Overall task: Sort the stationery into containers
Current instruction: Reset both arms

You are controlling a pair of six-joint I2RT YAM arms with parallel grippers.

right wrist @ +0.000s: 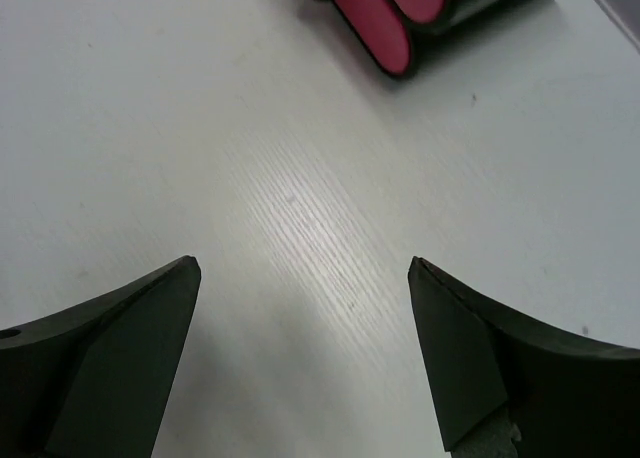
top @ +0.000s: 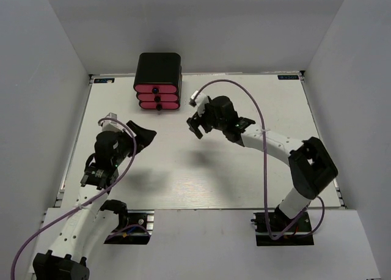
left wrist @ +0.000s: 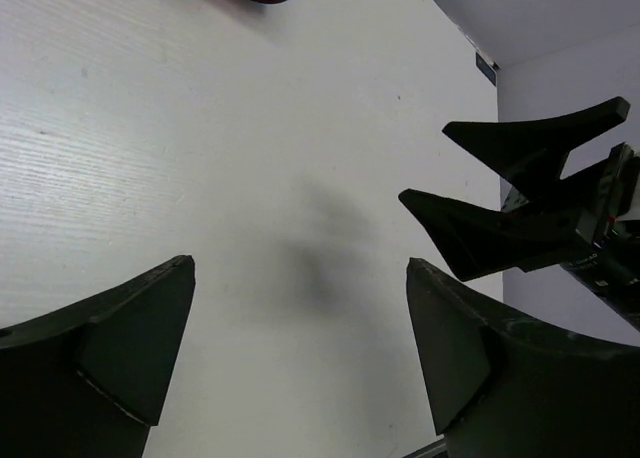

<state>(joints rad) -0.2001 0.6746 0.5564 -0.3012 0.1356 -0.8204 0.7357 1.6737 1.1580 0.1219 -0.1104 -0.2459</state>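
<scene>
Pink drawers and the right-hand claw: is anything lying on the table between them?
Nothing. Between the pink drawers and the right claw there is only bare white table, as the right wrist camera shows.

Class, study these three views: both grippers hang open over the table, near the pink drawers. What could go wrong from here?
1. The left gripper and right gripper sit close together, so moving either one inward could make them collide.
2. The right gripper is near the cabinet, whose drawers are closed. A careless reach might shove the cabinet back rather than open a drawer.
</scene>
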